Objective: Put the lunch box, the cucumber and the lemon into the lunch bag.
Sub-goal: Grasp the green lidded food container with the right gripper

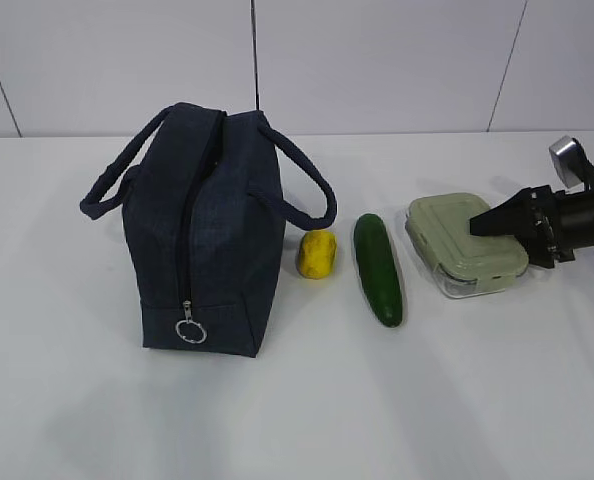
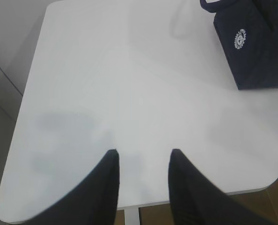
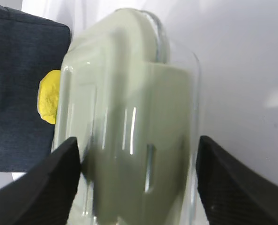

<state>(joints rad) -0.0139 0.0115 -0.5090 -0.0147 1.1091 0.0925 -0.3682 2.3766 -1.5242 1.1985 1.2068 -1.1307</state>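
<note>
Clear lunch box (image 1: 464,245), pale sage-green clip-on lid

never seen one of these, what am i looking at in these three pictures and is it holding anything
It is a two-armed robot at a white table. One picture looks on from outside; the other two come from cameras on each wrist. On the table stand a navy lunch bag, a lemon, a cucumber and a green-lidded lunch box. The right gripper has its open jaws on either side of the lunch box, not visibly gripping yet. The left gripper hangs over bare table, holding nothing.
</note>
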